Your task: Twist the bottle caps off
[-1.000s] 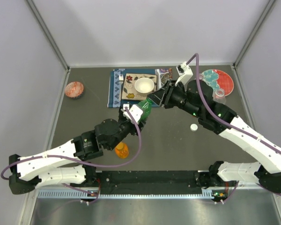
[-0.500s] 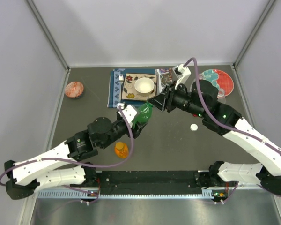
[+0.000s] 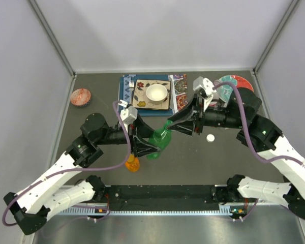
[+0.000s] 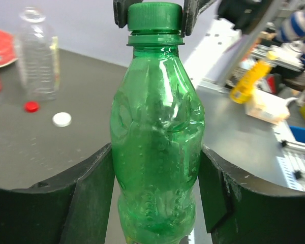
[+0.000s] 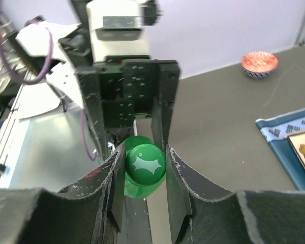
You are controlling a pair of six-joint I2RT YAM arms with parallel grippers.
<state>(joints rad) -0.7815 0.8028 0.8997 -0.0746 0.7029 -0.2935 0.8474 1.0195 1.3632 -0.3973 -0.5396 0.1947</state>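
**Green bottle held by both grippers, cap clamped**

The green bottle (image 4: 155, 152) is gripped around its body by the left gripper (image 3: 148, 147). The fingers of that gripper are partly closed and pressed against both sides of the bottle. The bottle is held tilted near the middle of the bench (image 3: 193, 162), with its neck pointed toward the right arm. Its base is held well clear of the bench.

The green cap (image 5: 145, 165) is seated on the neck and pinched between the fingers of the right gripper (image 3: 174, 124), which is closed almost fully on it.

A small orange bottle (image 3: 132, 163) is seen just beside the left gripper, on the near side. A white cap (image 3: 210, 138) and a red cap (image 4: 31, 106) lie loose on the bench. A clear bottle (image 4: 38, 53) is stood upright just behind the red cap.
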